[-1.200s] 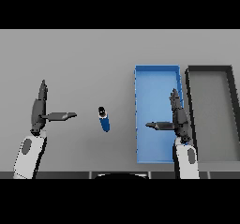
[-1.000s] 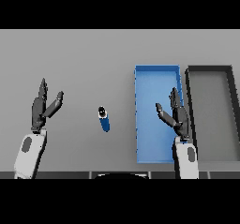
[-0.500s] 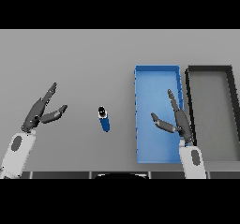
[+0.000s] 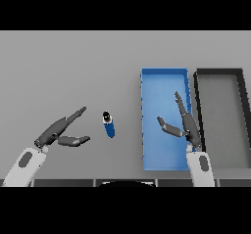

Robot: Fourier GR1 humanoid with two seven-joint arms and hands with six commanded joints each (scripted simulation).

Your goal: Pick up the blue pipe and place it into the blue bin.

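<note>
The blue pipe (image 4: 109,124) is a short blue cylinder with a dark end, standing upright on the grey table left of the blue bin (image 4: 164,79). My left hand (image 4: 58,131) is open, fingers straight and pointing right toward the pipe, with a small gap between its thumb tip and the pipe. My right hand (image 4: 188,124) hovers open over the right part of the blue bin, fingers pointing away, thumb out to the left. Neither hand holds anything.
A dark grey bin (image 4: 223,76) stands right beside the blue bin, along the table's right side. The grey table (image 4: 63,71) stretches to the left and far side.
My left hand has tilted and reached right toward the pipe, its forearm leaning in from the lower left. The right hand shifted slightly over the bin. The pipe has not moved.
</note>
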